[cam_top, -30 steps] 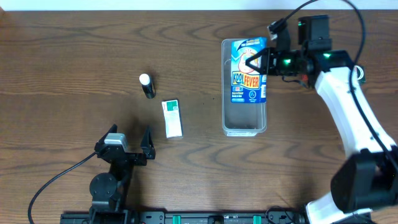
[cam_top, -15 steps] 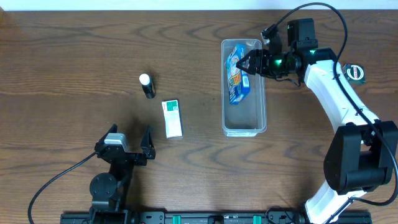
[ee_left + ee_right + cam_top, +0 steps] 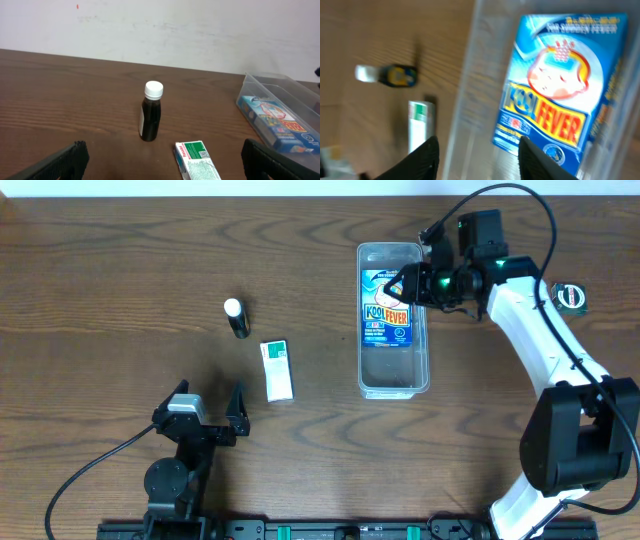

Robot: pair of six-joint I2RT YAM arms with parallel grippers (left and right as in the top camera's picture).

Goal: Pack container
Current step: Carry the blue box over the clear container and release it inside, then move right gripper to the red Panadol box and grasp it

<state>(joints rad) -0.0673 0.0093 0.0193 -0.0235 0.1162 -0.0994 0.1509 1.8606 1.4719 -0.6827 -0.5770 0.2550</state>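
The container [image 3: 394, 380], a long clear bin, lies right of centre on the table. A blue Kool Fever box [image 3: 387, 310] lies flat inside its far half. My right gripper [image 3: 403, 284] hovers over the container's right rim beside that box, open and holding nothing. In the right wrist view the blue box [image 3: 552, 90] lies behind the clear wall [image 3: 470, 95], and my right gripper [image 3: 477, 152] has a wide gap between its fingers. My left gripper [image 3: 207, 406] rests open near the table's front left; in its own view the green-and-white box and the bottle show between its fingers.
A small dark bottle with a white cap [image 3: 236, 317] stands left of centre. A green-and-white box [image 3: 277, 370] lies flat just in front of it. A small round dark object [image 3: 570, 296] sits near the right arm. Cables run along the front edge.
The right gripper held the blue box over the container, then opened. The box dropped in tilted and now lies flat. The left arm has not moved.
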